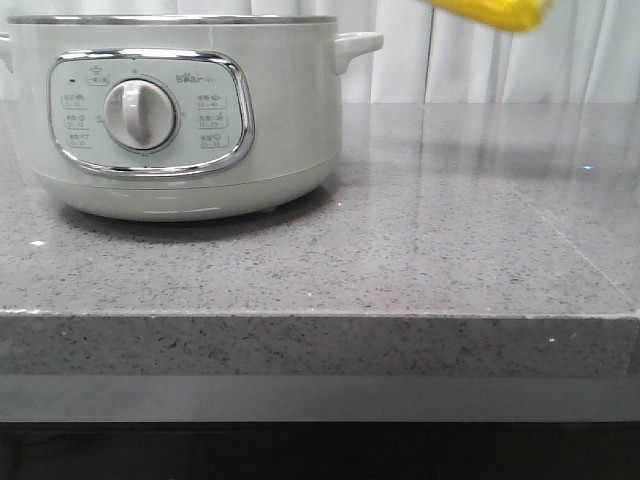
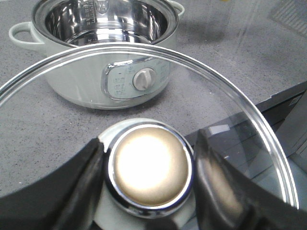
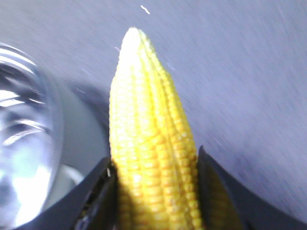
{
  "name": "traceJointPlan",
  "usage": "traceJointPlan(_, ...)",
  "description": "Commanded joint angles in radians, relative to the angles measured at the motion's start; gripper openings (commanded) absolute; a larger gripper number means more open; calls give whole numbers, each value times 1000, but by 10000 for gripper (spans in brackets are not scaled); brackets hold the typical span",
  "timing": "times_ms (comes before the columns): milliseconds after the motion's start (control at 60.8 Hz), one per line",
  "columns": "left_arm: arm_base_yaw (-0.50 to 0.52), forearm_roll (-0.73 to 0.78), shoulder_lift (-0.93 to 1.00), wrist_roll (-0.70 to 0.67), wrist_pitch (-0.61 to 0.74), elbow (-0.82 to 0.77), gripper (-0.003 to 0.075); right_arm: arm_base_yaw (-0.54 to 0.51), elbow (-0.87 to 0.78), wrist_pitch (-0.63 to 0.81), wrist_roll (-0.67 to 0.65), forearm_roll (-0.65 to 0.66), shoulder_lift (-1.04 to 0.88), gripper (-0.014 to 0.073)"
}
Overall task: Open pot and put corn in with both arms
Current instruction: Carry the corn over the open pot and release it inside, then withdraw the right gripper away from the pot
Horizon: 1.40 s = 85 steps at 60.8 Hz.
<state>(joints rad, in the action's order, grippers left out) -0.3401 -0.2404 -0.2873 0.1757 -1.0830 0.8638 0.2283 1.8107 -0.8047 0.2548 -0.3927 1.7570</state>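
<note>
Lid knob fills the left wrist view, left gripper jaws clamped on it from both sides, glass lid held up off the pot and tilted

Pot sits on the counter at front-view left, dial facing the camera, steel bowl open and nothing visible inside

Corn is in the right gripper, jaws closed on its lower half, tip pointing away from the wrist. In the front view only a yellow sliver shows at the top edge, up in the air and right of the pot, so not over the opening yet

Risks from here:
- grip is low on a long cob, so a fast swing could lever it out of the jaws
- release before it's centred and it clips the rim, bouncing onto the counter
- lid hangs near the pot on the left, so the right arm's path could hit the glass if the left arm doesn't hold clear
- right wrist view is blurred, can't judge how well the cob is seated
</note>
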Motion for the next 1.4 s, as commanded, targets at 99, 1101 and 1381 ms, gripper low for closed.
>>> traceJointPlan(99, -7, -35, -11, -5, 135, 34, 209, 174, 122, 67, 55, -23, 2, 212)
traceJointPlan(1101, -7, -35, -11, -5, 135, 34, 209, 336, 143, 193, 55, -23, 149, 518)
traceJointPlan(1381, -7, -35, -11, -5, 135, 34, 209, 324, 216, 159, 55, -22, 142, 162)
